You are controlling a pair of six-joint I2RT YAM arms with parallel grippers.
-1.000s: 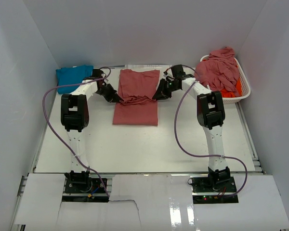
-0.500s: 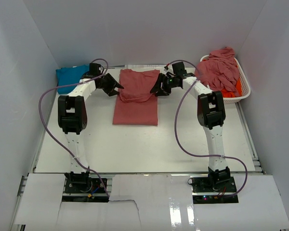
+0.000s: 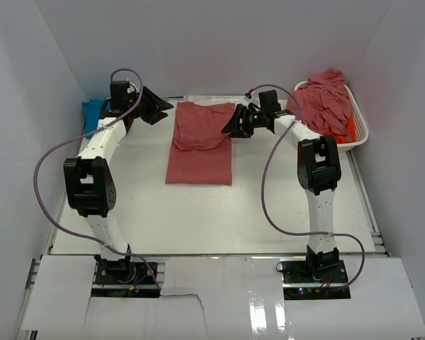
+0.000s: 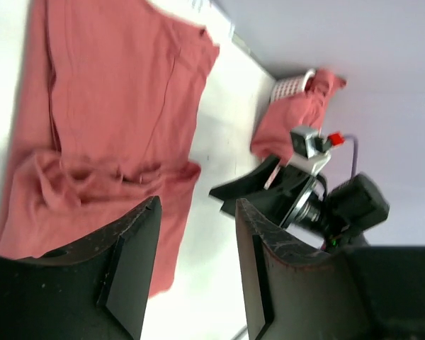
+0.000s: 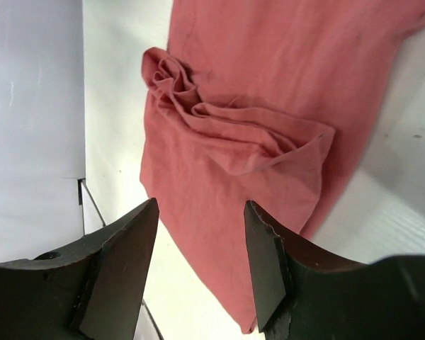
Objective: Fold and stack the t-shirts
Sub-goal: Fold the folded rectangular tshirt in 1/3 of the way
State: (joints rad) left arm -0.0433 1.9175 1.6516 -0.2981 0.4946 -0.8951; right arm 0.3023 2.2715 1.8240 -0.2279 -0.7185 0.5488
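A dusty rose-red t-shirt (image 3: 200, 145) lies flat in the middle of the table, its far part doubled over in a wrinkled fold (image 5: 227, 134). My left gripper (image 3: 163, 108) hovers open beside the shirt's far left corner, holding nothing. At the shirt's far right edge my right gripper (image 3: 228, 127) stands open and empty too. In the left wrist view the shirt (image 4: 113, 106) fills the upper left, beyond the open gripper (image 4: 195, 234). From the right wrist the shirt's edge shows between the open fingers (image 5: 198, 227). A turquoise t-shirt (image 3: 93, 113) lies at the far left, partly hidden by the left arm.
A white slatted basket (image 3: 359, 134) stands at the far right, heaped with rose-red t-shirts (image 3: 322, 103) over an orange one (image 3: 343, 127). White walls close in the table on three sides.
Both grippers have let go of the shirt and opened, leaving its far part folded over. The left arm has drawn back to the far left; the right has pulled back slightly.
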